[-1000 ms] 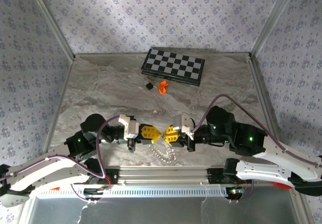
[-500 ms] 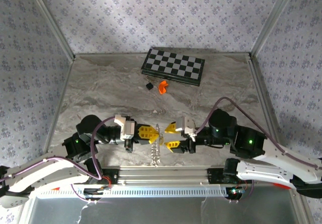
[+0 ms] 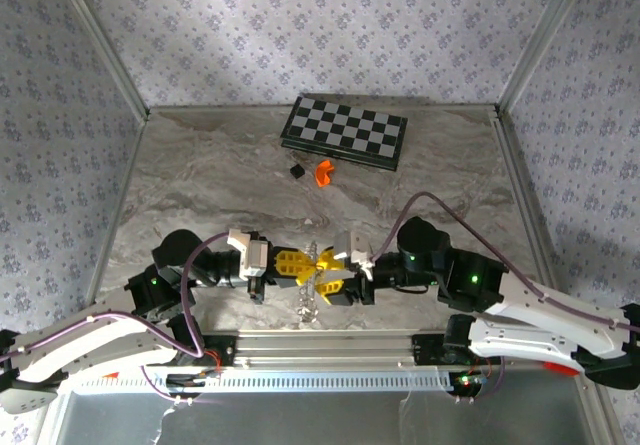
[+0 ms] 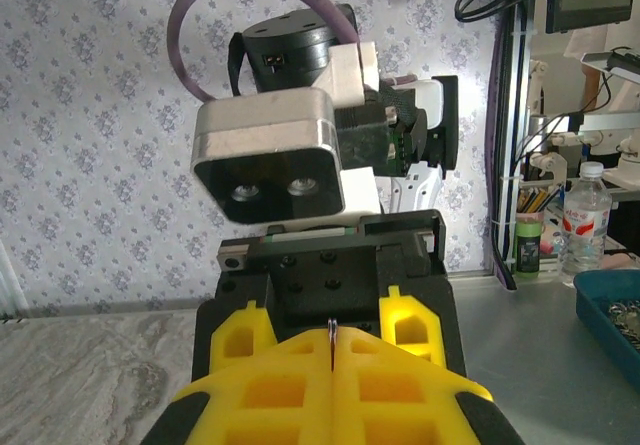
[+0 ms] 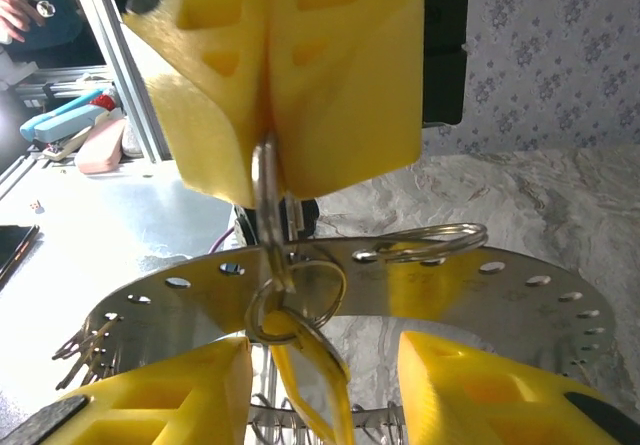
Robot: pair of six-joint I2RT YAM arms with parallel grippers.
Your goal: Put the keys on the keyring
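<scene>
Hovering over the near tabletop [image 3: 200, 185], your left hand [image 4: 331, 365] clamps the keyring [image 5: 440, 285] while your right hand [image 3: 328, 273] stands open around the dangling key [image 5: 305, 380].

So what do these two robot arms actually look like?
The left arm and right arm have white shells, black joints and small green lights. A purple cable loops along each. The left pincer and right pincer have chunky yellow fingers with square hollows.

Floral lilac wallpaper walls [image 3: 300, 25] on 3 sides, grey marble-look tabletop [image 3: 220, 175], alu corner posts [image 3: 100, 40].
</scene>
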